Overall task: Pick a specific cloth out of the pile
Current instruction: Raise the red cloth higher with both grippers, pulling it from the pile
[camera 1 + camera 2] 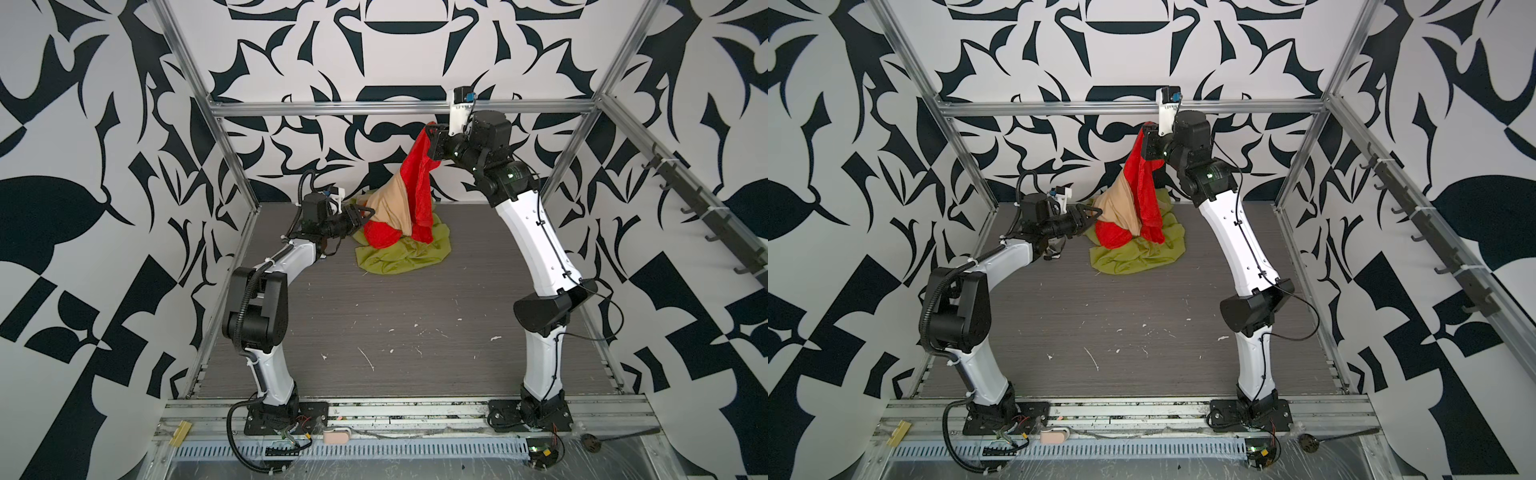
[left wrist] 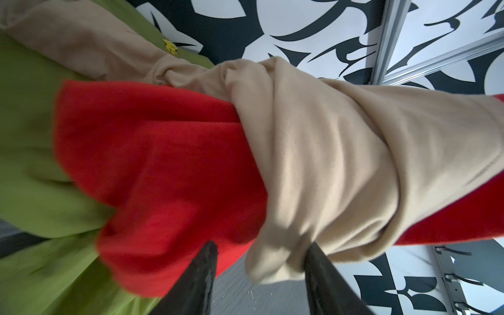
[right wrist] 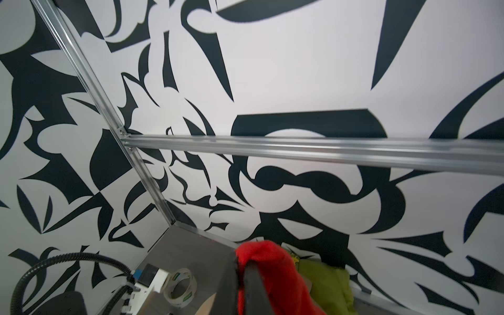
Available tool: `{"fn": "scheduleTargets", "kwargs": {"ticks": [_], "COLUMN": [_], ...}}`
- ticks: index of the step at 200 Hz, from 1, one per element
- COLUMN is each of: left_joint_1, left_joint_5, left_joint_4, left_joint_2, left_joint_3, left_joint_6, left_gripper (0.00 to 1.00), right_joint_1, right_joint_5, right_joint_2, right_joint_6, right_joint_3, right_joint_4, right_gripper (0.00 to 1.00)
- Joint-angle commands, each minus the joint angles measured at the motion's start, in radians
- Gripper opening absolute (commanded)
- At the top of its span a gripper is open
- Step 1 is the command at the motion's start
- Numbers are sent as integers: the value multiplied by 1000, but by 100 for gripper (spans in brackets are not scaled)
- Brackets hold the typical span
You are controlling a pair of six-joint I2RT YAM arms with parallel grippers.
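On the left, the black left gripper (image 1: 369, 215) sits low, just beside the pile (image 1: 380, 239) of soft cloths at the back of the flat grey table (image 1: 374, 324). Its jaws are apart and grip nothing. A fold of the soft beige-tan cloth (image 1: 390, 208) touches one of its fingers (image 2: 323, 275) (the left wrist view shows bare table in the gap).

In the middle, the thin bright red cloth (image 1: 419, 178) stands tall like a tent. Its long way runs up and down, and it leans a bit to the right at the top. Its top end points up to the black right gripper (image 1: 433, 138). Its bottom end rests on the big crumpled olive-green cloth (image 1: 399, 259), which lies on the table. The beige-tan cloth wraps around the red cloth's lower half and hangs up with it.

High on the right, the right gripper is pinched tight on the red cloth's top corner.
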Motion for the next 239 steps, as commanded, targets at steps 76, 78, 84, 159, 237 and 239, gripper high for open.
{"fn": "scheduleTargets", "kwargs": {"ticks": [76, 78, 84, 159, 237, 239], "left_joint_1": [6, 6, 6, 21, -134, -141], "left_joint_5": [-5, -6, -7, -7, 32, 30], "left_joint_4": [12, 12, 11, -92, -136, -135], "left_joint_2": [-55, -55, -56, -122, -102, -97], "left_joint_3": [-62, -62, -62, -32, 252, 259], "left_joint_6": [42, 43, 43, 163, 534, 542], "left_gripper": [69, 69, 69, 73, 74, 75], "right_joint_1": [-3, -2, -2, 6, -94, -95], "right_joint_5": [54, 51, 42, -152, -503, -505], "right_joint_2": [-32, -28, -19, 57, 93, 93], "right_joint_6": [-140, -139, -135, -40, 215, 217], "right_joint_3": [164, 168, 180, 40, 43, 43], "right_joint_4": [153, 150, 137, -60, 13, 16], "right_gripper": [0, 0, 0, 0, 0, 0]}}
